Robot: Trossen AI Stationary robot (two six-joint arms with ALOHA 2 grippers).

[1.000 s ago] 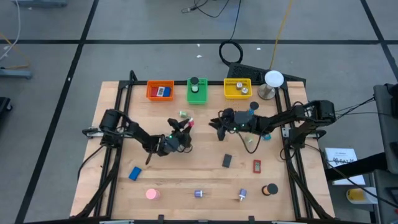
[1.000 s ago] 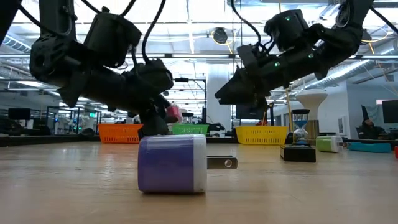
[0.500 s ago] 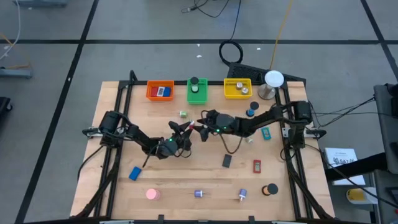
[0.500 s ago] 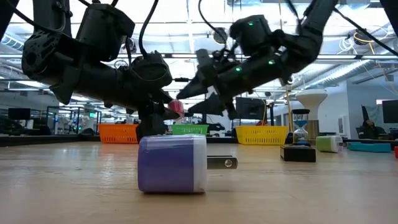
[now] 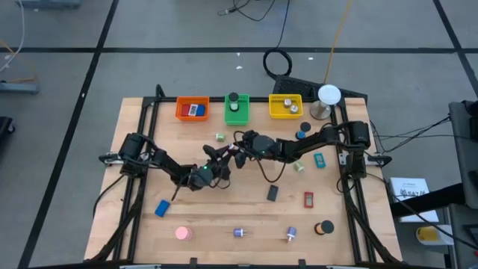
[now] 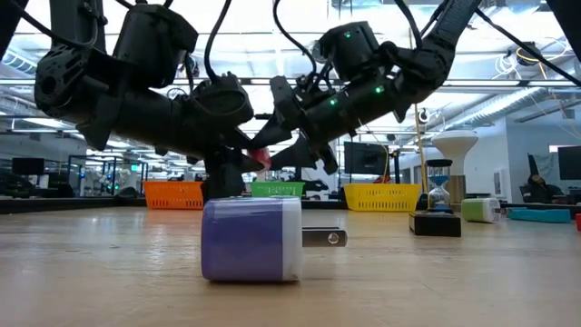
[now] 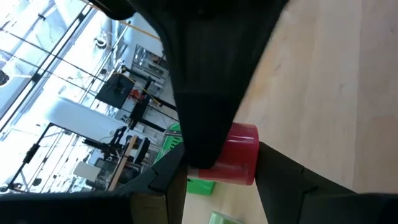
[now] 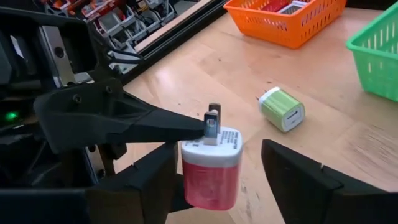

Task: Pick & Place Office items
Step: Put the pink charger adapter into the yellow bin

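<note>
Jaws-wise, left gripper [image 5: 217,162] is clamped on the red plug [image 8: 211,167] mid-table while right gripper [image 8: 217,180] spreads around it, bins [image 5: 192,109] barely filled, loads of items [image 5: 272,193] left.

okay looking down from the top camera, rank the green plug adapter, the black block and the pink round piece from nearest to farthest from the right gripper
1. Green plug adapter, just bin-side of the right gripper.
2. Black block, toward the front of the table, on the right arm's side.
3. Pink round piece, near the front edge, on the left arm's side.

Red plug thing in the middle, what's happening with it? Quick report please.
Left gripper shut on red charger, held above table. Right gripper open around it. Nothing in the way.
</note>
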